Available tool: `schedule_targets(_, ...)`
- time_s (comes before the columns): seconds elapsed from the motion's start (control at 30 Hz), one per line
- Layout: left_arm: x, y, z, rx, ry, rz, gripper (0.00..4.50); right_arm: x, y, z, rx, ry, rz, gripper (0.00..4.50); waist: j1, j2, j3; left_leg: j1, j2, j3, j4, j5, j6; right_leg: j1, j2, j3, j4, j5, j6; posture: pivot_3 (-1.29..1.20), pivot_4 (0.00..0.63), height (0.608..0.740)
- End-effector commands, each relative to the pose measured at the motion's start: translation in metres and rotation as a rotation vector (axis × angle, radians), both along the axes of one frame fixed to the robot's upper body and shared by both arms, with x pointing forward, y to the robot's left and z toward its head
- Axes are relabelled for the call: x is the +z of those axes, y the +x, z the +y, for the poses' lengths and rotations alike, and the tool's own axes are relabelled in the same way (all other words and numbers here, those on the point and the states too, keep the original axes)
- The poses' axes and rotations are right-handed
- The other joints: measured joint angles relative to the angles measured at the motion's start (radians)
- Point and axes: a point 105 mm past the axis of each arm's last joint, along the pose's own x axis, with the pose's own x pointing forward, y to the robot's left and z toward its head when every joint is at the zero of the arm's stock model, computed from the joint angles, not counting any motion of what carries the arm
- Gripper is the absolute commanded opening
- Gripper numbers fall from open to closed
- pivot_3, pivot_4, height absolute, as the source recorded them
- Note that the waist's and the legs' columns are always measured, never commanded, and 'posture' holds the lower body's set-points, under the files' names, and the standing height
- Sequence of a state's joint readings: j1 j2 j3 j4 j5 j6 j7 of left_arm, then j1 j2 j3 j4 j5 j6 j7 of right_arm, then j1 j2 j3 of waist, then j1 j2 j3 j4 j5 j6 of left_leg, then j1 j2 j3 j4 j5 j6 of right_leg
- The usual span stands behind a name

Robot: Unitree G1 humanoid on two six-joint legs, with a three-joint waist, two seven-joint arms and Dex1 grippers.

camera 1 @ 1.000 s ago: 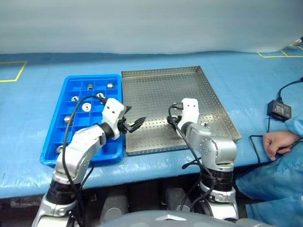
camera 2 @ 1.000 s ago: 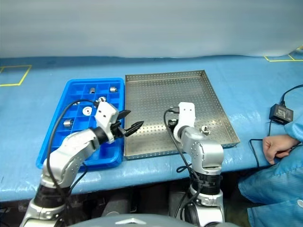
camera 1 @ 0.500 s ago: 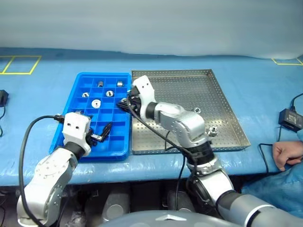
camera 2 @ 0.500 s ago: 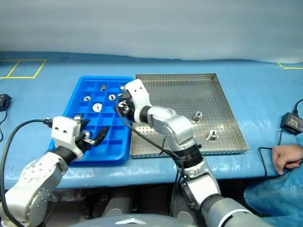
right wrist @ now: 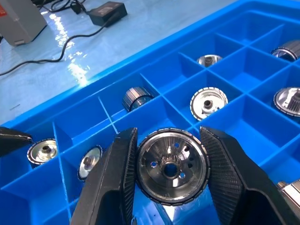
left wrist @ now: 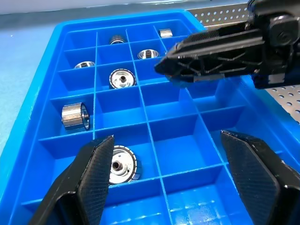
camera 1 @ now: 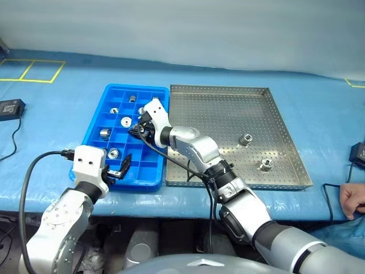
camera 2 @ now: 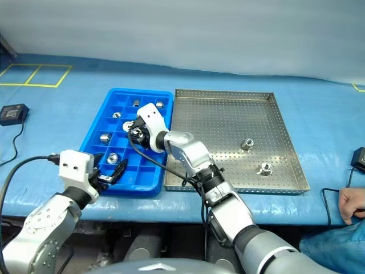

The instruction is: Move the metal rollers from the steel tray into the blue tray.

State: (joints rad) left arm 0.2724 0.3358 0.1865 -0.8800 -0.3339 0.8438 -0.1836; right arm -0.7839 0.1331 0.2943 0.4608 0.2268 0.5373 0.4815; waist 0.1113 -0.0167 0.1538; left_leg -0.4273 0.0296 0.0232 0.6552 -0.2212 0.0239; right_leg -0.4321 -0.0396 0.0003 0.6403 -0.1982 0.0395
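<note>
- Black fingers of the right gripper (right wrist: 171,180) were clamped on one of the metal rollers (right wrist: 172,167) — a ribbed disc with a central hole, pinched by its rim.
- From the head views, that right gripper (camera 1: 138,128) hung over the middle of the blue tray (camera 1: 97,127), the arm reaching across from the steel tray's side.
- Left gripper (left wrist: 173,187) stood with its fingers wide apart and nothing between them, over the near compartments of the blue tray (left wrist: 28,117).
- In the left eye view the left gripper (camera 1: 121,169) sat at the tray's near edge, just beside a roller (camera 1: 113,153) lying in a near compartment.
- Several more rollers lay in the blue tray's compartments — one on its side (left wrist: 74,116), a flat disc (left wrist: 122,78) further along, and small ones at the far end (left wrist: 117,40).
- Steel tray (camera 1: 217,100) lay touching the blue tray on its right side; two rollers remained on its perforated floor, one (camera 1: 246,138) near the middle right and one (camera 1: 266,165) closer to the near rim, well apart from each other.
- A person's hand (camera 1: 355,200) rested on the blue table cover (camera 1: 57,97) at the far right.
</note>
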Motion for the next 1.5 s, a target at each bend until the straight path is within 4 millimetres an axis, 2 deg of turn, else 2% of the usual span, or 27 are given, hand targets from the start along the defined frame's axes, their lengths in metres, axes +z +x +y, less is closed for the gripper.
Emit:
schedule_targets(0.03, 0.015, -0.002, -0.006, -0.016, 0.004, -0.061, 3.93, 0.024, -0.007, 0.026, 0.062, 0.074, -0.035, 1.75, 0.003, 0.0, 0.0, 0.0, 0.0, 0.0, 0.0, 0.0, 0.0, 0.0, 0.0, 0.0, 0.0, 0.0, 0.0, 0.39, 0.15, 0.74)
schedule_targets(0.07, 0.014, -0.002, -0.006, -0.016, 0.004, -0.06, 3.93, 0.025, -0.007, 0.027, 0.063, 0.082, -0.027, 1.75, 0.004, 0.0, 0.0, 0.0, -0.001, 0.0, -0.001, 0.0, -0.001, 0.0, 0.0, -0.001, 0.0, -0.001, -0.001, 0.39, 0.15, 0.74)
schedule_targets(0.13, 0.013, -0.001, -0.007, -0.018, 0.003, -0.056, 3.93, 0.027, -0.007, 0.027, 0.063, 0.1, -0.03, 2.49, 0.007, 0.0, 0.0, 0.0, -0.001, -0.001, -0.002, 0.0, -0.001, -0.001, 0.0, -0.002, 0.0, -0.001, -0.002, 0.38, 0.15, 0.74)
schedule_targets(0.23, 0.011, 0.001, -0.009, -0.03, -0.003, -0.051, 3.93, 0.034, -0.005, 0.023, 0.046, 0.122, -0.056, 3.34, 0.012, 0.0, 0.0, 0.0, -0.002, -0.002, -0.002, 0.0, -0.002, -0.001, 0.001, -0.002, 0.0, -0.002, -0.003, 0.36, 0.15, 0.74)
schedule_targets(0.4, 0.009, 0.007, -0.015, -0.062, -0.016, -0.046, 3.93, 0.048, 0.001, 0.009, -0.02, 0.156, -0.105, 3.34, 0.012, 0.0, 0.0, 0.0, -0.001, -0.002, -0.002, 0.0, -0.002, -0.001, 0.002, -0.003, 0.0, -0.002, -0.004, 0.32, 0.15, 0.74)
schedule_targets(0.53, 0.014, 0.016, -0.026, -0.118, -0.035, -0.071, 3.93, 0.061, 0.003, -0.013, -0.087, 0.148, -0.185, 3.34, 0.011, 0.0, 0.0, -0.001, -0.001, -0.003, -0.002, 0.0, -0.003, -0.001, 0.002, -0.003, 0.0, -0.002, -0.004, 0.29, 0.15, 0.74)
schedule_targets(0.7, 0.019, 0.032, -0.045, -0.223, -0.047, -0.082, 3.93, 0.041, -0.011, -0.065, -0.149, -0.033, -0.217, 3.34, 0.01, 0.0, 0.0, -0.001, -0.002, -0.003, -0.002, 0.0, -0.003, 0.002, -0.001, -0.006, -0.001, -0.003, -0.003, 0.22, 0.15, 0.74)
schedule_targets(0.87, 0.019, 0.046, -0.068, -0.37, -0.034, -0.071, 3.93, 0.02, -0.02, -0.119, -0.345, -0.135, -0.126, 3.34, -0.027, 0.0, 0.0, -0.003, -0.004, -0.003, -0.002, 0.0, -0.002, 0.001, -0.003, -0.006, -0.001, -0.003, -0.003, 0.13, 0.15, 0.74)
schedule_targets(1.0, 0.021, 0.063, -0.085, -0.473, -0.033, -0.071, 3.93, 0.011, -0.028, -0.141, -0.446, -0.191, -0.086, 3.34, -0.065, 0.0, 0.0, -0.001, -0.003, -0.003, -0.002, 0.001, -0.002, 0.001, 0.001, -0.006, 0.001, -0.004, -0.004, 0.04, 0.15, 0.74)
schedule_targets(1.13, 0.019, 0.077, -0.105, -0.578, -0.027, -0.06, 3.93, 0.005, -0.025, -0.165, -0.61, -0.238, -0.068, 3.34, -0.097, 0.0, 0.0, 0.0, -0.002, -0.003, -0.001, 0.001, -0.002, 0.001, 0.003, -0.006, 0.002, -0.004, -0.004, -0.03, 0.15, 0.74)
schedule_targets(1.3, 0.019, 0.079, -0.125, -0.675, -0.04, -0.063, 3.93, -0.001, -0.023, -0.183, -0.782, -0.22, -0.002, 3.34, -0.135, 0.0, 0.0, -0.001, -0.003, -0.002, 0.0, 0.001, -0.002, 0.001, 0.003, -0.002, 0.002, -0.003, -0.002, -0.09, 0.15, 0.74)
schedule_targets(1.5, 0.012, 0.076, -0.129, -0.69, -0.048, -0.052, 3.93, -0.003, -0.017, -0.202, -0.948, -0.177, 0.045, 3.34, -0.158, 0.0, 0.0, -0.001, -0.002, -0.002, 0.0, 0.001, -0.002, 0.0, 0.003, 0.0, 0.002, 0.002, 0.005, -0.09, 0.15, 0.74)
